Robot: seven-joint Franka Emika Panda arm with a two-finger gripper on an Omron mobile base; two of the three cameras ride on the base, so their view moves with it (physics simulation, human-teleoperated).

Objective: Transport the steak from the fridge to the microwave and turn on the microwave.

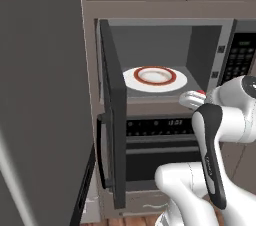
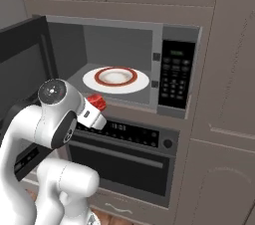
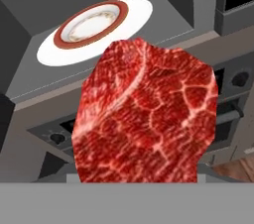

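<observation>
Carrying the steak [image 1: 200, 92] toward the microwave [image 1: 165, 60], I see in the left base view only a red sliver of it at the tip of my hand, right of centre, just below the open cavity's front sill. The microwave door [image 1: 112, 115] stands swung out at centre-left, and the white red-rimmed plate [image 1: 155, 78] sits inside. I should rise over that sill before pushing in.

From the right base view the meat shows as a red lump left of centre, beside my wrist, still outside and lower than the plate. The keypad [image 2: 175, 74] sits at the right of the cavity; I judge it comes later, after the door is closed.

Through the hand view the steak fills the lower middle, hiding my fingers, so I take my gripper [image 2: 96, 102] as clasped around it, jaws wide. The plate lies in the upper left; I'd aim there and lower gently before letting go.
</observation>
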